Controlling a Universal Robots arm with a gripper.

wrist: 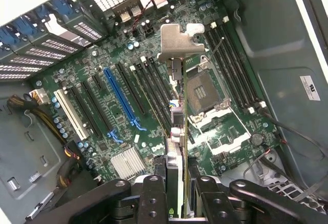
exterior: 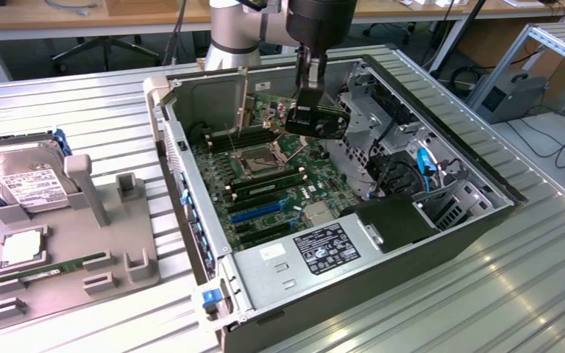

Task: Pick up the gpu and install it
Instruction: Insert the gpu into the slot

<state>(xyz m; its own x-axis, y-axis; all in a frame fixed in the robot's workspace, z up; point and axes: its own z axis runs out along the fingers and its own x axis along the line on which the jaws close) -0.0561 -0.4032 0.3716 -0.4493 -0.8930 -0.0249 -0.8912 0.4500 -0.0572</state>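
My gripper [exterior: 314, 110] hangs inside the open computer case [exterior: 479, 176], above the green motherboard [exterior: 263, 184] and near its CPU socket [exterior: 261, 156]. It is shut on the gpu [exterior: 317, 123], a thin dark card held on edge. In the wrist view the gpu [wrist: 177, 131] shows edge-on between the black fingers [wrist: 154, 196], with its silver bracket [wrist: 177, 42] at the far end. The card floats over the black slots beside the CPU socket [wrist: 202, 90]. The long blue slot [wrist: 120, 98] lies a few slots over, apart from the card.
A grey fixture tray [exterior: 67, 220] at the exterior view's left holds a silver hard drive [exterior: 23, 173], a square chip [exterior: 23, 246] and a green RAM stick [exterior: 62, 266]. The power supply [exterior: 312, 254], drive cage [exterior: 430, 206] and cables crowd the case's near and right sides.
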